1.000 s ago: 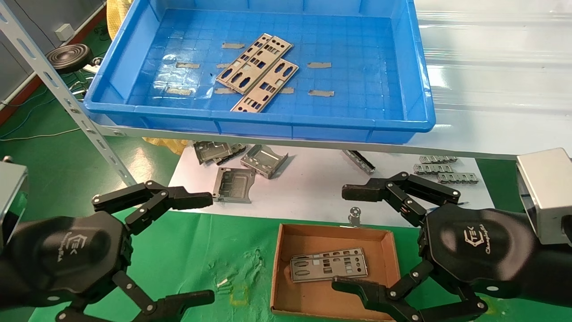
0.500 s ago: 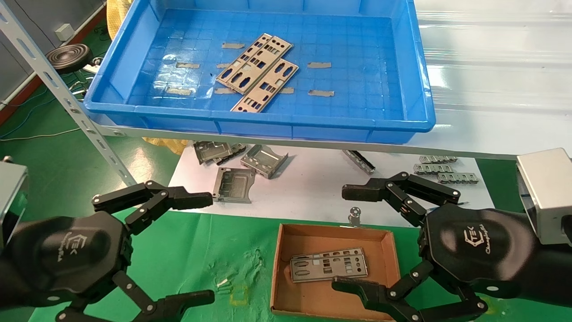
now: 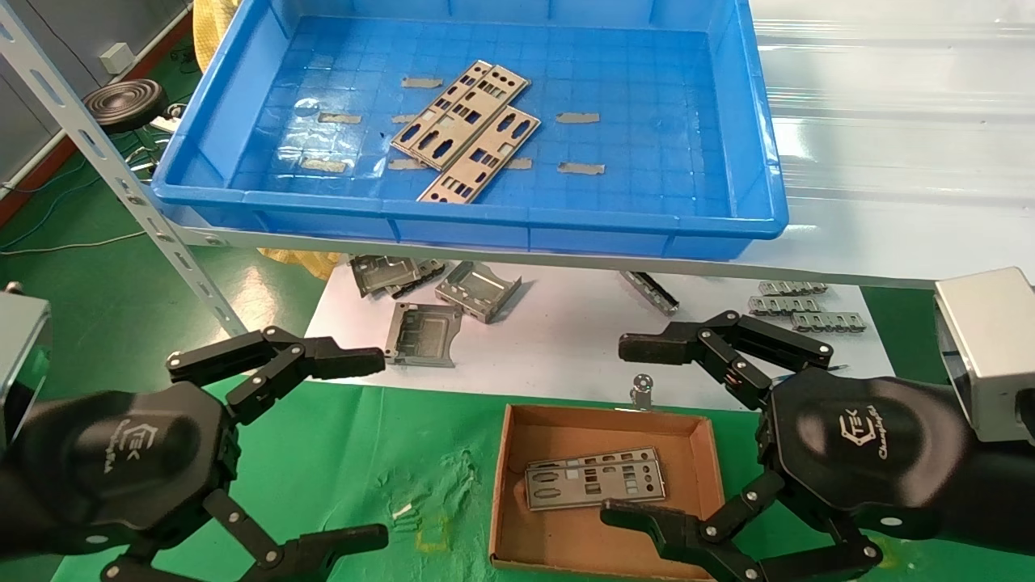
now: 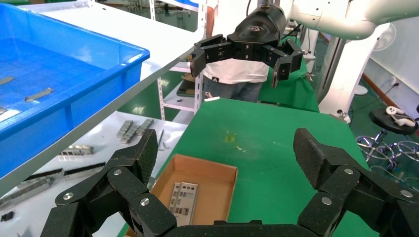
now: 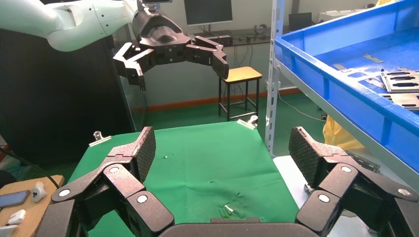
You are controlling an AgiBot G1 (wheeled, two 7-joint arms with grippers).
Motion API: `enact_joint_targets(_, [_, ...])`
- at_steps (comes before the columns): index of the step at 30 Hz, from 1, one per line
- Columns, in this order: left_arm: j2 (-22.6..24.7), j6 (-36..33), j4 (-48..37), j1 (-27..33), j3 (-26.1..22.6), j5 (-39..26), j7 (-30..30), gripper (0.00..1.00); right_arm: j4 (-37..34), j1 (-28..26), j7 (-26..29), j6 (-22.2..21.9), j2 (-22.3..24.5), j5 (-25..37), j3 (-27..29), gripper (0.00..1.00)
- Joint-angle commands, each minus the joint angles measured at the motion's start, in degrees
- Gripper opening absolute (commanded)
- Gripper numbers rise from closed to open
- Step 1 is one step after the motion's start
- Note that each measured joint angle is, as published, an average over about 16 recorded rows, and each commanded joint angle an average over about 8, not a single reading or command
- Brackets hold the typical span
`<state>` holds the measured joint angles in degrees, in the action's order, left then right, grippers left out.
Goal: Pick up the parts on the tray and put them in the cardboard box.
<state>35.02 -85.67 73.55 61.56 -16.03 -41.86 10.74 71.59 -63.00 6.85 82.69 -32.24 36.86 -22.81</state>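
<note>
Blue tray [image 3: 752, 145] on shelf at 12 o'clock, three parts [image 3: 473, 129] overlapping on its floor. Green-covered bench [image 3: 364, 453] below. Left hand [image 3: 356, 449] at 8 o'clock, fingers spread, empty. Right hand [image 3: 627, 428] at 4 o'clock, fingers spread, empty, beside cardboard box [image 3: 711, 461] at 6 o'clock; two overlapping parts flat inside.

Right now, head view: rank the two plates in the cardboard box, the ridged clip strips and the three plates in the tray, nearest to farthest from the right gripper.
1. Plates in the cardboard box: just left of the open right gripper, by its lower finger.
2. Ridged clip strips: on the white sheet, beyond the gripper to its right.
3. Three plates in the blue tray: on the raised shelf, far ahead and left.
</note>
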Motion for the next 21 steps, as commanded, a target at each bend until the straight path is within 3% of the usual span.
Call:
enact_joint_targets(1, [0.0,0.0,0.0,0.0,0.0,0.0,0.0,1.0,0.0,0.0,0.0,0.0,0.0,0.0,0.0,1.0])
enact_joint_targets(21, [0.0,0.0,0.0,0.0,0.0,0.0,0.0,1.0,0.0,0.0,0.0,0.0,0.0,0.0,0.0,1.0])
